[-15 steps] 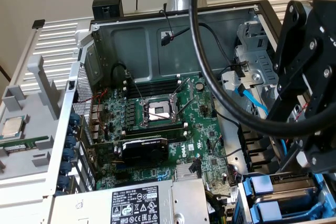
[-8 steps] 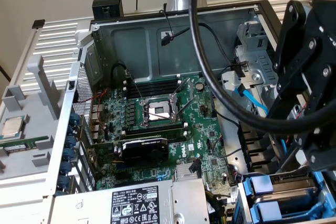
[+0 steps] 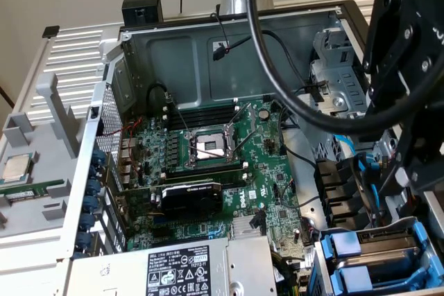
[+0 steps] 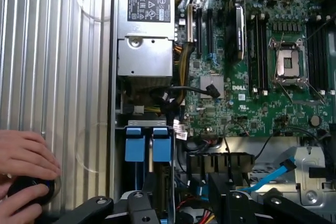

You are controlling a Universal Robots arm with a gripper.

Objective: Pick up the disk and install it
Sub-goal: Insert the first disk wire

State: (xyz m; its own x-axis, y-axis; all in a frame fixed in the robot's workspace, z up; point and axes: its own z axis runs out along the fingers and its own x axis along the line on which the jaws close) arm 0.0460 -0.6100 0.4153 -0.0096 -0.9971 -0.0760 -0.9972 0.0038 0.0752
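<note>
The claw [image 4: 184, 195] is being held wide and empty, its base cropped; two disks [image 4: 134, 145] are being half hidden in their bay [image 4: 119, 124], two hands [image 4: 23, 153] being cut off.

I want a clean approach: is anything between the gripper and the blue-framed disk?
Nothing visible does. The open gripper hangs close to the disk; the blue cable runs aside, and a person's hand rests outside the case.
</note>
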